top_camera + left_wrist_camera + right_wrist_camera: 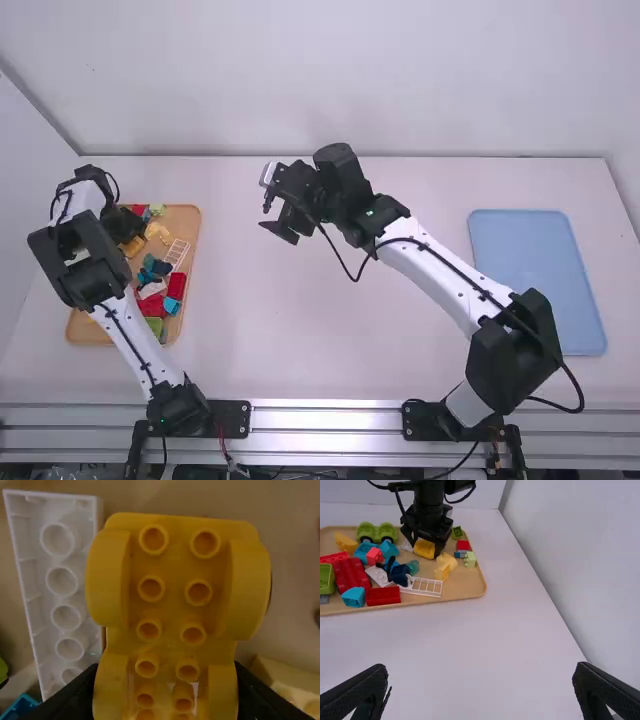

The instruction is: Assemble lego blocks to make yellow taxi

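I'm looking at the tan tray (190,222) on the left side of the table (330,350), and it's busy in there. A green wheeled piece (376,533) sits among the blue blocks (388,549), and a red brick (383,596) lies along the rim. Right by that brick I've got the white lattice (431,587), lying flat, with a dark blue piece (400,574) next to it. There's a pale green block (470,559) towards one end of the tray, and a small red block (463,545) near it. Over on the right side of the table is my blue tray (535,285), lying flat, well apart from the tan one.

Now to the taxi part: the yellow base (170,610) is at the left gripper (124,226), over the tan tray. I have it between the two fingertips, not gripped yet, one by each side near one end, and the rest of it extends out past them. Its studs and wheel arches face my left wrist camera. A long white brick (62,582) is just beside it, hollow side up, with a light yellow block (295,687) near its other side. I can't tell whether the base touches the tray.

My right gripper (272,215) hangs above the middle of the table, fingers spread wide, nothing between them, well apart from the base.
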